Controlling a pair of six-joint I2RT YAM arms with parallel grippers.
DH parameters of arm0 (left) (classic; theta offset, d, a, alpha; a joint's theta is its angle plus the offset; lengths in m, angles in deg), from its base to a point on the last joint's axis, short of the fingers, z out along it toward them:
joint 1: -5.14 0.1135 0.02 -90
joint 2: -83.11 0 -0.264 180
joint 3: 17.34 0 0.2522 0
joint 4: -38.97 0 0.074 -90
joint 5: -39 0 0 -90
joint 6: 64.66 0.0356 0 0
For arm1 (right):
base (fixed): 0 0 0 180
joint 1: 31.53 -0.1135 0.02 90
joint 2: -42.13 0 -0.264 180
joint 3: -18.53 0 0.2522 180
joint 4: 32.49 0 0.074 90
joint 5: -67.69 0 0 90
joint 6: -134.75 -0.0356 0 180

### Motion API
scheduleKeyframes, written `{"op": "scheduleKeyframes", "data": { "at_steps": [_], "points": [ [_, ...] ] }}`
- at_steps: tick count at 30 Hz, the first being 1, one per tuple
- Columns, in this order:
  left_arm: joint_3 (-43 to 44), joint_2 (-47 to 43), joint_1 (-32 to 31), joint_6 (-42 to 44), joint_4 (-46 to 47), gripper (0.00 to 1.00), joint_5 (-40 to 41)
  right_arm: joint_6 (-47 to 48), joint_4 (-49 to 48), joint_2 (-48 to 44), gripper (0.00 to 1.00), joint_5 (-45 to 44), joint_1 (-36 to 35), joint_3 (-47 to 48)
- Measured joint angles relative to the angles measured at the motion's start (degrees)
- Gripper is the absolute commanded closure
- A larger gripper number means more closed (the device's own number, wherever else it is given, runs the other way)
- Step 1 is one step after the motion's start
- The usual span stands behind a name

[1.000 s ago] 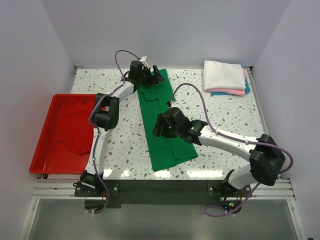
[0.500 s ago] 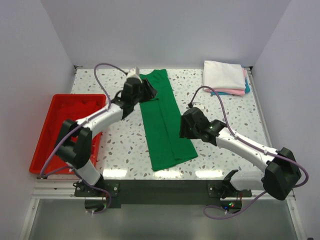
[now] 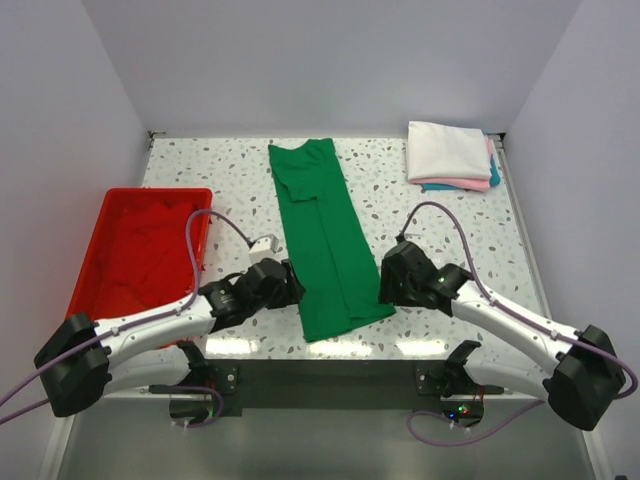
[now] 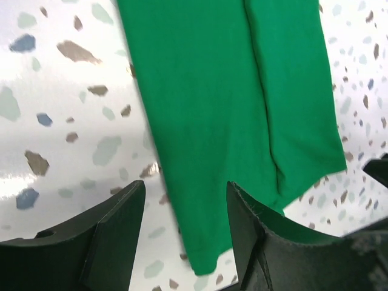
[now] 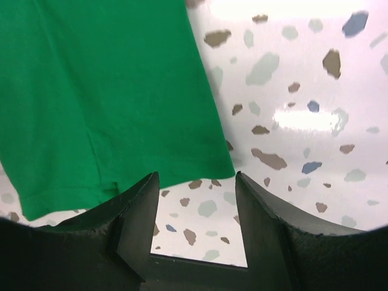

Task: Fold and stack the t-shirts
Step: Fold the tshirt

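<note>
Terrazzo table (image 3: 230, 195) between pale walls (image 3: 330, 60) bears green t-shirt (image 3: 322, 240); left gripper (image 4: 187, 187) and right gripper (image 5: 197, 176) gape empty.

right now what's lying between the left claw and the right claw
The near end of the green t-shirt, lying flat on the table. The top view shows it, with the left claw and right claw at its two side edges.

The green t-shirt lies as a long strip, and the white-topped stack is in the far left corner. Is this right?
No. The stack with the white t-shirt on top is in the far right corner, as the top external view shows; the green t-shirt does lie as a strip.
</note>
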Motion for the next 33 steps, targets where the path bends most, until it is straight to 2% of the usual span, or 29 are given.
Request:
{"op": "scheduleKeyframes", "data": {
  "at_steps": [5,15,21,33],
  "points": [
    [-2.2,-4.2,-5.1,-2.0,-2.2,0.42,-0.6,-1.7,-1.2,-1.2,0.45,2.9,0.0,-6.7],
    [-8.0,-0.8,-15.5,-9.9,-0.7,0.45,-0.5,-2.1,-6.8,0.7,0.47,3.9,0.0,-10.4],
    [-8.5,1.0,-18.2,-14.0,3.6,0.47,0.3,-2.4,-8.3,0.3,0.47,3.9,0.0,-11.3],
    [-8.6,4.4,-21.8,-20.5,6.8,0.65,2.0,-2.3,-7.3,-6.0,0.47,1.6,0.0,-10.4]
  ]
}}
